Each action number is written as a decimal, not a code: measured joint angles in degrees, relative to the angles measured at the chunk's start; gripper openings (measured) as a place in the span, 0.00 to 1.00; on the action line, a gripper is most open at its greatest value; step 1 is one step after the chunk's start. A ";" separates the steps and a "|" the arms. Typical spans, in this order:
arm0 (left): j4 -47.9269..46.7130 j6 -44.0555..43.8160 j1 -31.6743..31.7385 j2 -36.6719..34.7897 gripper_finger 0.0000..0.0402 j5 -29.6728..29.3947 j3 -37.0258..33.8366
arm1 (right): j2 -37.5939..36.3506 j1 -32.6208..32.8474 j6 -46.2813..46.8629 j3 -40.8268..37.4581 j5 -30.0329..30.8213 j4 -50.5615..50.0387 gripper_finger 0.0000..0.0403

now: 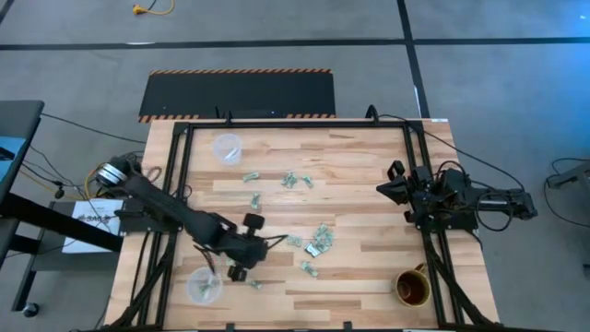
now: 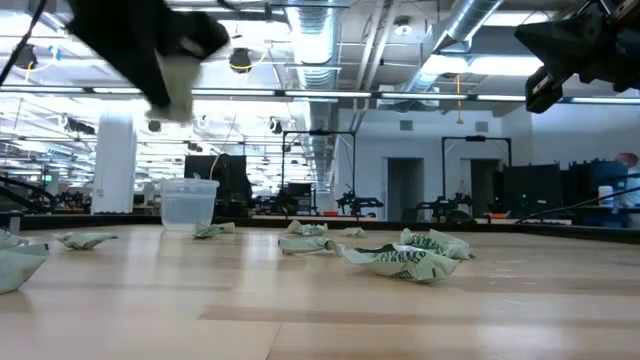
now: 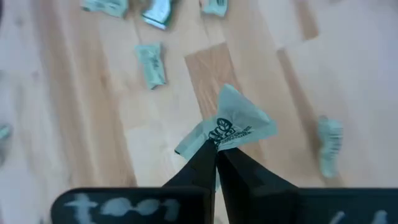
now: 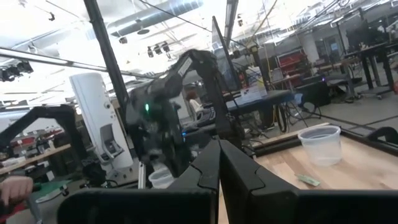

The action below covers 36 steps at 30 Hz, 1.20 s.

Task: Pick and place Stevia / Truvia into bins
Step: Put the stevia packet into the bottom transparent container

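The table point(image 1: 369, 184) is pale, smooth, planked wood. The packets point(image 1: 318, 238) are crinkled matt paper. The cups point(image 2: 189, 203) are translucent, slightly glossy plastic.

A grey concrete floor point(image 1: 479, 23) with a hazard-striped black mat point(image 1: 238, 92) surrounds the table, beneath exposed silver ceiling ducts point(image 2: 318, 30).
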 joint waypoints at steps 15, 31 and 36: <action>-17.36 -42.14 -13.08 -13.33 0.00 7.31 -0.12 | 0.00 0.00 -0.13 0.15 0.00 -0.47 0.00; -16.74 -63.49 -25.35 -8.43 0.00 4.20 -0.42 | 0.00 0.00 -0.13 0.22 0.00 -0.45 0.00; -16.59 -60.99 -24.75 -3.36 0.00 9.49 -0.44 | 0.00 0.00 -0.11 0.22 0.00 -0.45 0.00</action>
